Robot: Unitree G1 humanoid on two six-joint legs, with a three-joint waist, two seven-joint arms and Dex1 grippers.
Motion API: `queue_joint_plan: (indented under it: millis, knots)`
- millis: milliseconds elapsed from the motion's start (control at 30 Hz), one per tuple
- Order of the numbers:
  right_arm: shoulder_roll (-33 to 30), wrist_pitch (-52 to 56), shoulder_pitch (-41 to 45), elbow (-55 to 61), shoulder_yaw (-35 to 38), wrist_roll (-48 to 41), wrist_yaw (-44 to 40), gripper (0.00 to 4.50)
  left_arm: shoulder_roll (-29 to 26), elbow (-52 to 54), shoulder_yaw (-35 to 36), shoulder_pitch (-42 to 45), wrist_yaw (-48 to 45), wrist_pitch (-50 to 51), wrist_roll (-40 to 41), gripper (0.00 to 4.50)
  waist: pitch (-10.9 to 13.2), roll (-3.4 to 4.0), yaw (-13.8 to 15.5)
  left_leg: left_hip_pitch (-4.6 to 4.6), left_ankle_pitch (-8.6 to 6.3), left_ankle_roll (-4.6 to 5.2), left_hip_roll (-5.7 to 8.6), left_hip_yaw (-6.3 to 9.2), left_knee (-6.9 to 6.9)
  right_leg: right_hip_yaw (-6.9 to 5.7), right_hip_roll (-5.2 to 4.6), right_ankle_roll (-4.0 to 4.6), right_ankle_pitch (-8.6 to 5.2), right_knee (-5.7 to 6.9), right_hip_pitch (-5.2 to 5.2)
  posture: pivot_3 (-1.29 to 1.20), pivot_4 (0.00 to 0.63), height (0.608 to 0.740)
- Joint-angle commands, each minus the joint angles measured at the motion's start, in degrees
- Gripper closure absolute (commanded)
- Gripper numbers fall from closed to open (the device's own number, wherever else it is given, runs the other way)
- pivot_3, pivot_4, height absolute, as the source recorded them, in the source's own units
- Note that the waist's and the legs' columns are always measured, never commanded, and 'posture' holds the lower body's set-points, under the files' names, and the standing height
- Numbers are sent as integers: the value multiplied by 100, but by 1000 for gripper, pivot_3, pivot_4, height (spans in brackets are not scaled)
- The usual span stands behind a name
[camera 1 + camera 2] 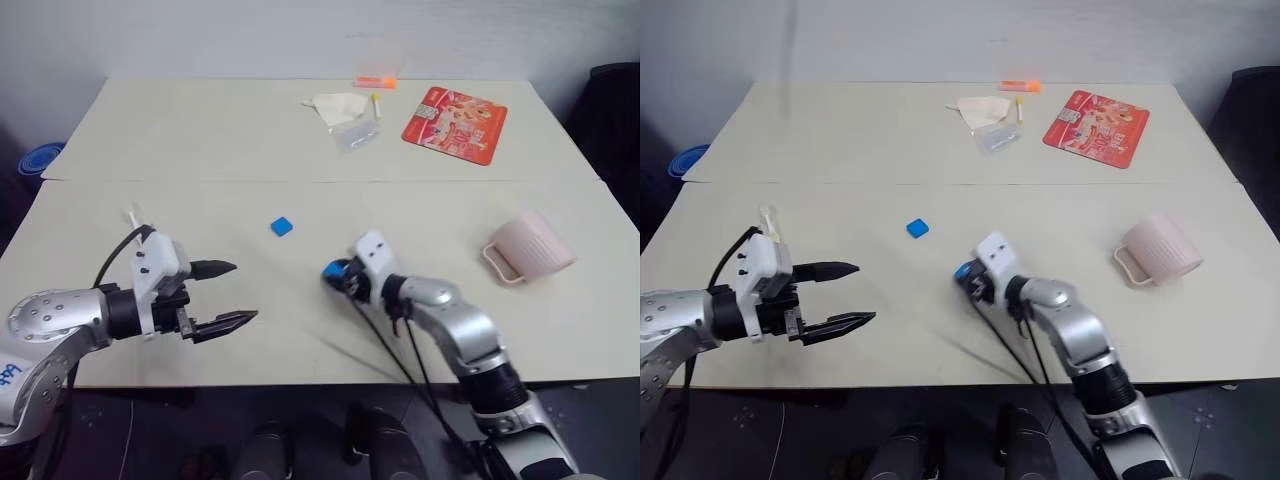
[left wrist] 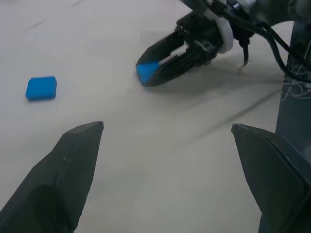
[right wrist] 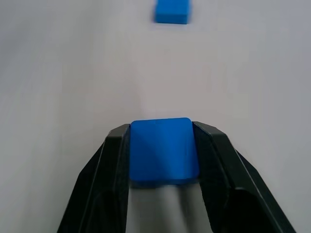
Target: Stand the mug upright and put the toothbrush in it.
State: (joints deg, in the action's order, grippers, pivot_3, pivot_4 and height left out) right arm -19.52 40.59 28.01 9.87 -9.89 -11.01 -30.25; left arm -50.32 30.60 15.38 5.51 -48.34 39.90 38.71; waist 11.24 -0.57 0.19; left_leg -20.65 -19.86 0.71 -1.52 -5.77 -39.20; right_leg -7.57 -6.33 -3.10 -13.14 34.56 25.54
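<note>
Two cream tables (image 1: pixel 300 130) abutting, pale wall behind. Red printed packet (image 1: pixel 455 123) at far side, writing unreadable. Pink mug (image 1: pixel 530 246) on its side, right. Left gripper (image 1: pixel 228 293) fingers spread; right gripper (image 3: pixel 163 145) fingers pinching blue block (image 3: pixel 163 150).

Two silver metal arms with black joint bands are seen, each ending in a white wrist block. Black cables are looped along both. Screws dot the left shoulder housing, where blue lettering is printed; tapered, textured black fingers (image 2: pixel 68 170) are fitted.
</note>
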Motion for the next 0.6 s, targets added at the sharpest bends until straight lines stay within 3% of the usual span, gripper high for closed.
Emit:
queue_joint_plan:
  millis: [33, 167, 333, 433, 600]
  knots:
    - [-581, 391, 373, 761, 1160, -207, 177, 3014, 140, 7, -458, 426, -91, -213, -72, 0, 0, 0, -4, -1, 0, 0, -1, 0, 0, 0, 1, -1, 0, -2, 1, 0, 150, 740]
    - [-1604, 964, 676, 858, 2738, -505, 227, 3014, 427, -122, -936, 968, -154, -306, -127, 0, 2, 3, 3, -5, -3, -3, -8, 0, 1, -4, 11, 0, 0, -8, 2, 0, 150, 740]
    - [-2456, 1314, 174, 460, 4086, -425, 432, 3014, 530, -360, -1205, 1224, -346, -529, -281, 0, 1, 2, -16, -6, -4, -2, -16, -9, 4, -1, 25, 0, 0, -21, 3, 0, 150, 740]
    - [-2559, 1303, -453, 341, 4606, -383, 488, 3014, 610, -457, -1324, 1391, -389, -586, -332, 0, -2, -3, -12, 4, -4, -4, -21, -17, 4, 12, 36, 0, 0, -18, -3, 0, 150, 740]
    - [-2114, 1281, -1409, 497, 4894, -435, 703, 3014, 671, -452, -1379, 1515, -398, -575, -349, 0, 0, 5, -28, 21, -4, -4, -25, -36, 4, 46, 47, -2, 1, -6, -4, 0, 150, 740]
